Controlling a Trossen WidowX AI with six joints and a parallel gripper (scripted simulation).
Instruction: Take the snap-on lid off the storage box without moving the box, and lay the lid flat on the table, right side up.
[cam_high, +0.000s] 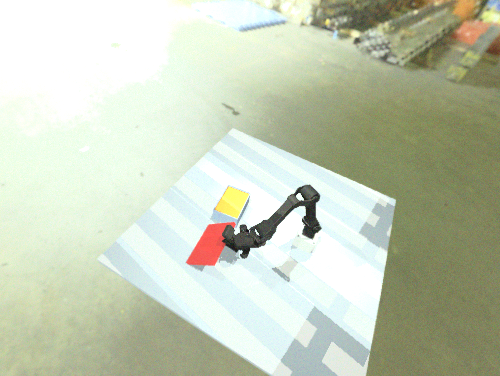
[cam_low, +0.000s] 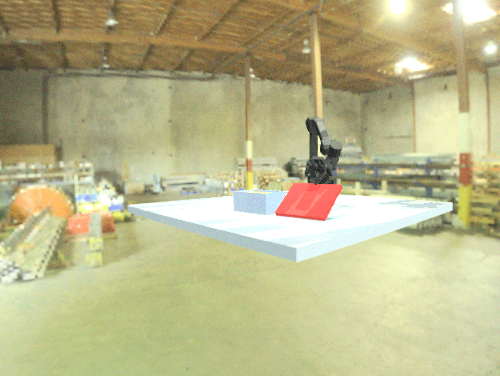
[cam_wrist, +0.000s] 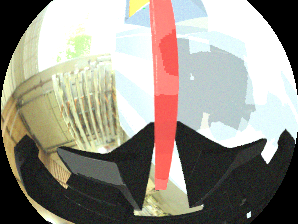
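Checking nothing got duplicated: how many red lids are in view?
1: the red lid is pinched by the gripper, tilted beside the open storage box.
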